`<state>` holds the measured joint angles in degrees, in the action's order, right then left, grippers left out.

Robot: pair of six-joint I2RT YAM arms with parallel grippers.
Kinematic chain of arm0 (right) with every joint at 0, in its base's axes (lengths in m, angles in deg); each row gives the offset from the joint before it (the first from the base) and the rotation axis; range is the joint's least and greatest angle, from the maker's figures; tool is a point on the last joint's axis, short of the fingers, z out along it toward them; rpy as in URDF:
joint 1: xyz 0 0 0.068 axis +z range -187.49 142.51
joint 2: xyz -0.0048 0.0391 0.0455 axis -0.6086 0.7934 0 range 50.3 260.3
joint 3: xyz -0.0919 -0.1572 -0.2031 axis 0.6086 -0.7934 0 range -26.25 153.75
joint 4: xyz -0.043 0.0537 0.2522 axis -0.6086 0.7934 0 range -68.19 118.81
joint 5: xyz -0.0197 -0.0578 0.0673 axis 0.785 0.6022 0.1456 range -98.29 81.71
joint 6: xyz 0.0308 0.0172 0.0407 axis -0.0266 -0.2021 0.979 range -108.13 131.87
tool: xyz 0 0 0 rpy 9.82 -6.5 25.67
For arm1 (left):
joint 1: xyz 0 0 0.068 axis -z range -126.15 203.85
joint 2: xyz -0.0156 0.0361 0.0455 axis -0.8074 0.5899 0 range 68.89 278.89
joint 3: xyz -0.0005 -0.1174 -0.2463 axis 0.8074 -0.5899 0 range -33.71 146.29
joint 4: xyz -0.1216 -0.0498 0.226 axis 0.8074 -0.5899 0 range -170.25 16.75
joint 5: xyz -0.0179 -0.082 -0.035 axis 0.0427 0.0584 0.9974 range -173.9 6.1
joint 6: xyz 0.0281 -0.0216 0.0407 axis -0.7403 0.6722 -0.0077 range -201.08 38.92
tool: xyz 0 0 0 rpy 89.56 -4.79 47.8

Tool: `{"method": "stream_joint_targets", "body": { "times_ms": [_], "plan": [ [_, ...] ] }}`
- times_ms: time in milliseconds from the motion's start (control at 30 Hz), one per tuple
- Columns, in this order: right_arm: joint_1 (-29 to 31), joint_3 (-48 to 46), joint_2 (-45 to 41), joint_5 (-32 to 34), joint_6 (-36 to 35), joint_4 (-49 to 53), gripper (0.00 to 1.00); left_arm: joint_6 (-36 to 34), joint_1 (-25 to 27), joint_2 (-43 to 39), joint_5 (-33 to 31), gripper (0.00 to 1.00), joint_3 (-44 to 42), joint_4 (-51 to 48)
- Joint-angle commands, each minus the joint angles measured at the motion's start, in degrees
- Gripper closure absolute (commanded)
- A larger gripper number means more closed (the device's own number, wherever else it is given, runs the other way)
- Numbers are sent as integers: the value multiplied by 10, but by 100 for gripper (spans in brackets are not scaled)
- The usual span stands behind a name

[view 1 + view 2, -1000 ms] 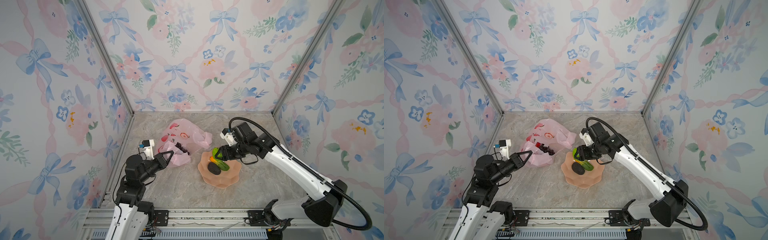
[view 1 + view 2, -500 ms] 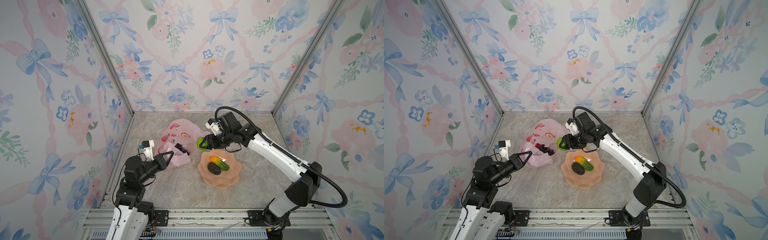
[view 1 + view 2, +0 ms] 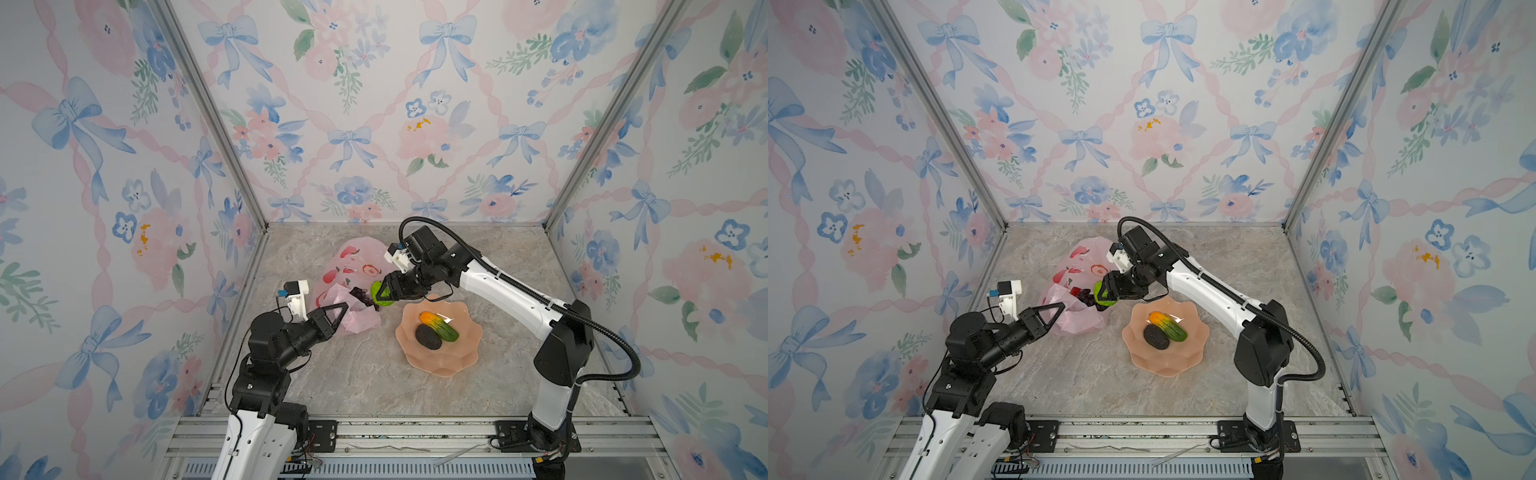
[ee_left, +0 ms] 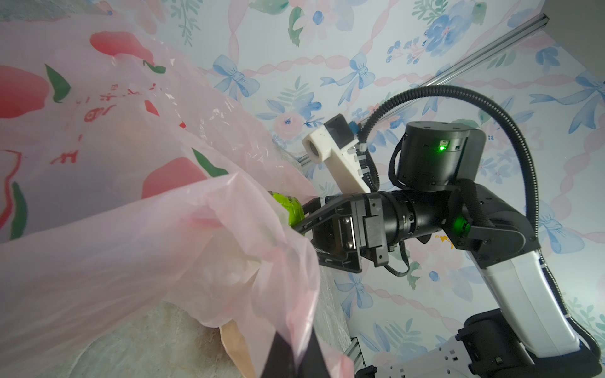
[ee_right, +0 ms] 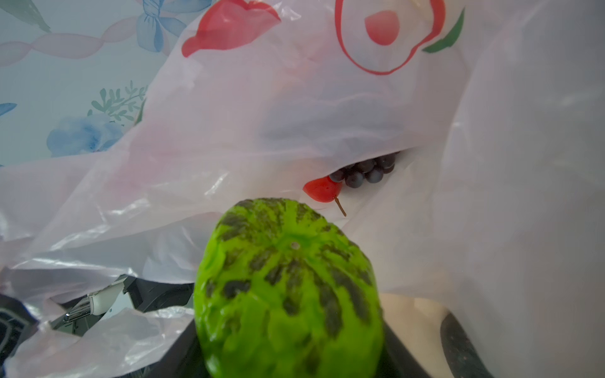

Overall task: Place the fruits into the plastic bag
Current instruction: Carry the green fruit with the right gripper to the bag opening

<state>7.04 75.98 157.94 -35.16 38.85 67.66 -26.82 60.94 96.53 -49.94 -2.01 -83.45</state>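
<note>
At the plastic bag [image 3: 357,257], right end effector [image 3: 385,292] grips the green fruit [image 5: 288,288] (left end effector [image 3: 344,308] pinches the bag rim).

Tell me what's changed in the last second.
The right hand carried the green fruit leftward, from over the bowl to the mouth of the plastic bag, still gripping it. Nothing was let go. The left hand stayed shut on the bag's edge; the black avocado and papaya remained in the bowl.

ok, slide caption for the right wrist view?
Bumpy green fruit held at the mouth of the plastic bag; grape bunch and a red fruit already inside.
</note>
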Motion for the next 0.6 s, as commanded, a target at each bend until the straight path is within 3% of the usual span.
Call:
{"method": "stream_joint_targets", "body": {
  "times_ms": [0,567],
  "plan": [
    [11,22,17,-16,-4,8,40,2,-3,-2,12,100,1,15],
    [56,76,93,-37,6,0,40,5,-3,-9,11,100,-1,15]
  ]
}}
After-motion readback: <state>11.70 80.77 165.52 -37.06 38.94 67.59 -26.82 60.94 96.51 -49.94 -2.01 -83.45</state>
